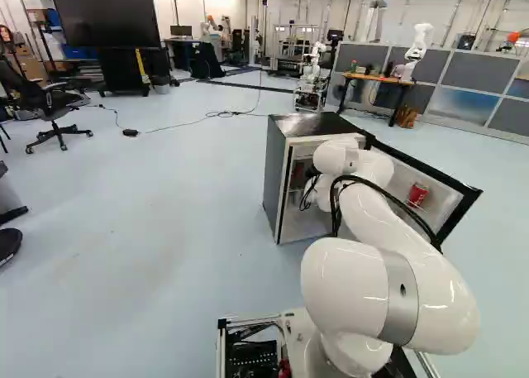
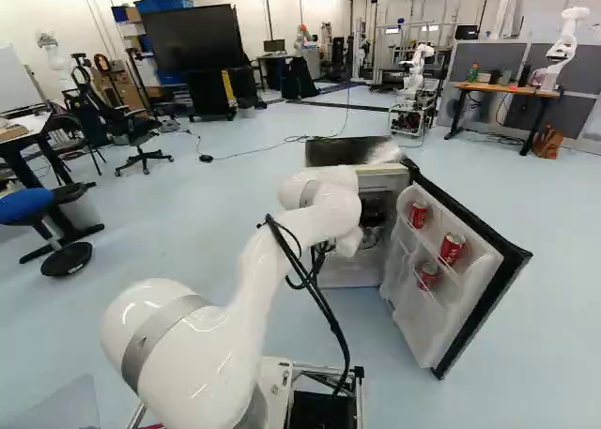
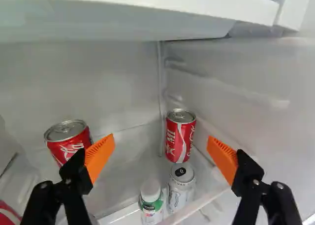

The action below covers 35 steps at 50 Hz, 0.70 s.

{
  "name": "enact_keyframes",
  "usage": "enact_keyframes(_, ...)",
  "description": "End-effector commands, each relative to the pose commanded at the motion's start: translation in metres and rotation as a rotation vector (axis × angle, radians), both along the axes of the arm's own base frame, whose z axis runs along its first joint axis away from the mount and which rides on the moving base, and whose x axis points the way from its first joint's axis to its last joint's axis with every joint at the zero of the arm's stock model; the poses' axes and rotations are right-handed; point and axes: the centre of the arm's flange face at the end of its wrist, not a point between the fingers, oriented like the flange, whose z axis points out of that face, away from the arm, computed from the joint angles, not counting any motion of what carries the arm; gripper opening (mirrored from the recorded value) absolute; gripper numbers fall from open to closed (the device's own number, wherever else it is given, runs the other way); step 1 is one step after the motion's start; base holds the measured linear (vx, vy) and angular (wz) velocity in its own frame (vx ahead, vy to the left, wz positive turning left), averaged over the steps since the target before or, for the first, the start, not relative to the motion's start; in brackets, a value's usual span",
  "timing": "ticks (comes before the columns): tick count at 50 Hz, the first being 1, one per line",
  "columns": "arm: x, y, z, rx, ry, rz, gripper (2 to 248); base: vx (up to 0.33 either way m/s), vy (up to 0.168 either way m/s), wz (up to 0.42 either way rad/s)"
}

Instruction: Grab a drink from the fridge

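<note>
Cans of glossy red metal sit in the molded white door of a boxy refrigerator. Inside, a black gripper stands wide, its ribbed orange pads well apart. A cylindrical red can stands in the smooth-walled corner ahead, between the fingers' lines; another red can appears beside one pad. A pale metal can and white-capped plastic bottle stand below the corner can, in the wrist view, between the fingers' lines.
</note>
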Motion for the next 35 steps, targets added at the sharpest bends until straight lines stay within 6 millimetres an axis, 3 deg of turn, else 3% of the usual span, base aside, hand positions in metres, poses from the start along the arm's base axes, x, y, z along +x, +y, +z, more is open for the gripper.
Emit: enact_keyframes(35,0.015,-0.005,-0.017,0.019,0.025,-0.031,247,0.0,0.0,0.0)
